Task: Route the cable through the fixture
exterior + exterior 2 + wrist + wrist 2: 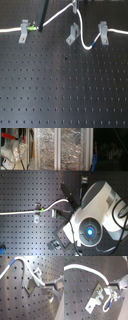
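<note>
The white cable (55, 19) runs across the back of the pegboard. Its green band (32, 28) sits at the left fixture (23, 31). From there the cable climbs to my gripper (75, 5) at the first exterior view's top edge. It then drops past the middle fixture (72, 34) in a loop carrying the blue band (90, 45) and reaches the right fixture (103, 31). In both wrist views my gripper (46, 285) (109, 285) is shut on the cable (37, 278) (91, 269), close to the middle fixture (32, 283) (95, 299). The cable is not in that fixture's slot.
A dark slanted pole (44, 15) stands to the right of the left fixture. In the second exterior view the white arm (97, 213) hides much of the board's right side, and shelves with clutter (45, 148) lie beyond the board. The black pegboard (60, 90) stretches toward the front.
</note>
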Available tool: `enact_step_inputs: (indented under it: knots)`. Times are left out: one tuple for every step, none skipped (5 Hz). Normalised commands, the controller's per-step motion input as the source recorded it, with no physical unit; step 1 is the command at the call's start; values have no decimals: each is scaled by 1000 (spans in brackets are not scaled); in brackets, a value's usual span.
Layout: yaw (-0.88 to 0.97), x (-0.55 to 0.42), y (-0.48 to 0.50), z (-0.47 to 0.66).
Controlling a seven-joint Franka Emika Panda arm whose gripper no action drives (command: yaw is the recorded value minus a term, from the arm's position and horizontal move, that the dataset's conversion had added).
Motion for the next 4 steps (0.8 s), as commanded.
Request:
enact_step_inputs:
  knots:
    - [0,-23,28,0]
    - [366,-181,251,294]
    - [0,-23,-16,0]
    - [-160,-196,67,446]
